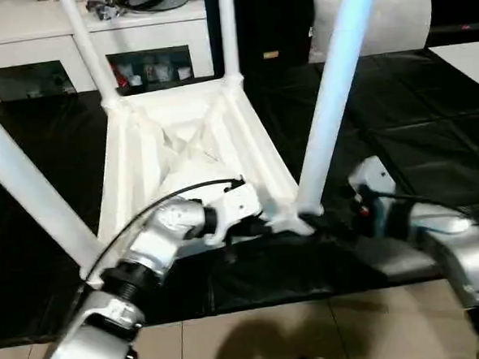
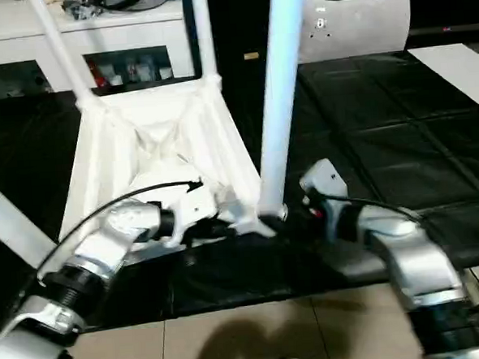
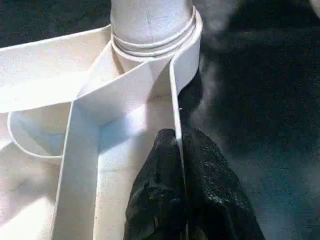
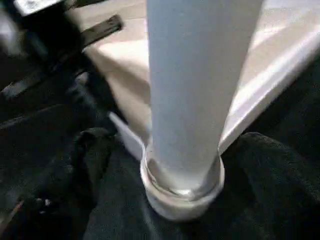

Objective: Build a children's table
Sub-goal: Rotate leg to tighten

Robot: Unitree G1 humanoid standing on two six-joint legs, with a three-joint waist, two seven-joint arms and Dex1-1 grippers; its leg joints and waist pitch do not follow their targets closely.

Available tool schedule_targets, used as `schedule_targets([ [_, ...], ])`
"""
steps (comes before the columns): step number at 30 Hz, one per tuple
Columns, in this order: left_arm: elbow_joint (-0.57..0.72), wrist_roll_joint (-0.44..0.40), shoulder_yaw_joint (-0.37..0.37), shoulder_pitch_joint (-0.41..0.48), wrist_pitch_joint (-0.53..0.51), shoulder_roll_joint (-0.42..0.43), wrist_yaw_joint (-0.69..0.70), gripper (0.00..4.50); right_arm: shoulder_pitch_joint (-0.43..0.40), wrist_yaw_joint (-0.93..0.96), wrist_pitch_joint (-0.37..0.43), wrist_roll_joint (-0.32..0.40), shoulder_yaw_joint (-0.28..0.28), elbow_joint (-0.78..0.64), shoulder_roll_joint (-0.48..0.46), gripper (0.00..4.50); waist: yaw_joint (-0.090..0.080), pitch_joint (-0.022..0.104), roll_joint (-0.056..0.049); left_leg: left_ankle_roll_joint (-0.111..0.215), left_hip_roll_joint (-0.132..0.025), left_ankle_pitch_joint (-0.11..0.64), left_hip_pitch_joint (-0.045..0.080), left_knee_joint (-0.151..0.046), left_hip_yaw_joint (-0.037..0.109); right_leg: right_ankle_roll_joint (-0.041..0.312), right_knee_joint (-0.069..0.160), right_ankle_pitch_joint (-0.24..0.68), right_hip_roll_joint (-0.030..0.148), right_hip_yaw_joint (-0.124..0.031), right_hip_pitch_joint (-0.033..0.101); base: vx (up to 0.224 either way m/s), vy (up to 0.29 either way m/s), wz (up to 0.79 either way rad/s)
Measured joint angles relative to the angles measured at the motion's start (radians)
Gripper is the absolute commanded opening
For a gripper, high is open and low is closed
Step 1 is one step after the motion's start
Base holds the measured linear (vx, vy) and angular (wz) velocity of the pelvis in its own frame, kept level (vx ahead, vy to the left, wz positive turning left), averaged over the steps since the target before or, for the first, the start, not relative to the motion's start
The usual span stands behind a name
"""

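Table (image 1: 190, 138) lies upside down on the black mat (image 1: 415, 128), four legs up. Left gripper (image 3: 180, 150) is clamped on the near rim to steady it. Right gripper (image 2: 310, 210) sits at the near-right leg (image 1: 332, 92) base, probably seating it; can't tell whether its fingers are moving.

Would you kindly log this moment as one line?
stage: legs fitted | table top: upside down | left gripper: pinching its rim | right gripper: at near-right leg base
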State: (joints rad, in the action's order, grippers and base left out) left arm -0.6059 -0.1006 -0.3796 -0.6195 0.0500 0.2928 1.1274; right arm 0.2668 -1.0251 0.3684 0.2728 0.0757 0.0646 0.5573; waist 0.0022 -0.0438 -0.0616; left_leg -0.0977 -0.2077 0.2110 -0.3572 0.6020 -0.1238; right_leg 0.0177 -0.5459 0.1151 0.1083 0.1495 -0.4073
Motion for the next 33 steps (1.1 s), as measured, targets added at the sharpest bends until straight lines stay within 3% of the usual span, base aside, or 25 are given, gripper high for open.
schedule_targets([
  [3,0.0,0.021,-0.02,0.0,0.048,0.029,0.091,0.0,0.003,-0.086,0.0,0.022,0.024,0.003,0.019,4.35,0.018,0.0,0.0,0.004,0.0,-0.002,0.0,-0.001,0.0,0.0,-0.001,0.0,0.0,0.0,0.0,0.0,0.0,0.0],
  [7,0.001,0.032,-0.043,0.0,0.104,0.04,0.172,0.0,0.009,-0.183,0.013,0.045,0.065,0.013,0.046,4.08,0.057,0.0,0.0,0.004,0.001,-0.002,0.0,-0.001,-0.001,0.003,-0.002,-0.001,0.002,-0.001,0.0,0.0,0.0,0.0],
  [14,0.001,0.046,-0.072,0.0,0.155,0.053,0.253,0.0,0.009,-0.272,0.042,0.05,0.119,0.014,0.071,3.43,0.084,0.0,0.001,0.0,0.0,0.0,0.007,0.0,-0.009,-0.003,-0.01,0.004,0.003,-0.007,0.0,0.0,0.0,0.0],
  [24,0.0,0.048,-0.085,0.0,0.187,0.058,0.289,0.0,0.01,-0.318,0.043,0.05,0.133,0.018,0.074,2.48,0.085,0.0,0.002,-0.001,-0.001,0.0,0.01,0.001,-0.019,-0.004,-0.013,0.004,0.003,-0.017,-0.001,0.0,0.0,0.0],
  [33,0.0,0.059,-0.078,0.001,0.165,0.059,0.29,0.0,0.004,-0.309,0.038,0.05,0.127,-0.001,0.07,2.14,0.084,0.0,0.003,-0.001,-0.001,0.0,0.01,0.001,-0.022,-0.005,-0.014,0.004,0.002,-0.022,-0.002,0.0,0.0,0.0],
])
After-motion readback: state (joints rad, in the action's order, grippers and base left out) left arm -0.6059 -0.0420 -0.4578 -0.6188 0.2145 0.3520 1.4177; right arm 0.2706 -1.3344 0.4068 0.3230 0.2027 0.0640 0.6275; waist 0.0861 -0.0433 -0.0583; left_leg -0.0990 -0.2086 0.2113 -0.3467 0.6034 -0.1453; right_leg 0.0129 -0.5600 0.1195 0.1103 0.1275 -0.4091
